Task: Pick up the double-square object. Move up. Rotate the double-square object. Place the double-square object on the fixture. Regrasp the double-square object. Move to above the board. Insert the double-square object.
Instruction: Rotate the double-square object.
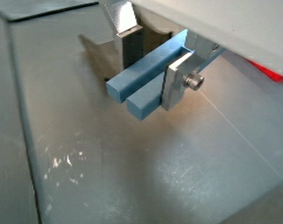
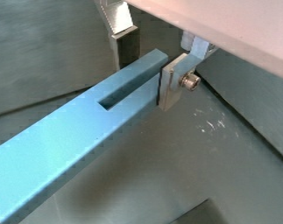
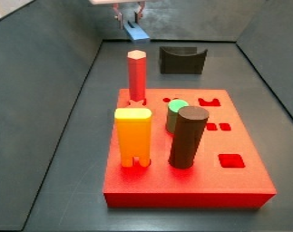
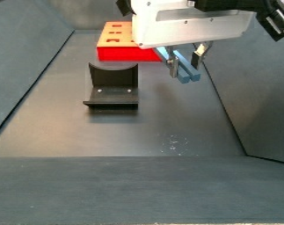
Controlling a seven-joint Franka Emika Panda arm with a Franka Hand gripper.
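The hand (image 4: 187, 58) squeezes the double-square object (image 4: 185, 70) and holds it up above the bench (image 4: 132, 132). That leaves room to turn it. Farther back sit the fixture (image 4: 111, 86) and the board (image 4: 120, 44).

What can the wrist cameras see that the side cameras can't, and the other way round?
Only the wrist views show the details up close: the slot cut in the blue bar, and the screw on a silver finger.

Only the side views show the rest of the scene: the red board with the red peg, orange block and brown cylinder standing on it, and the black fixture on the floor.

Both show the gripper holding the bar above the grey floor.
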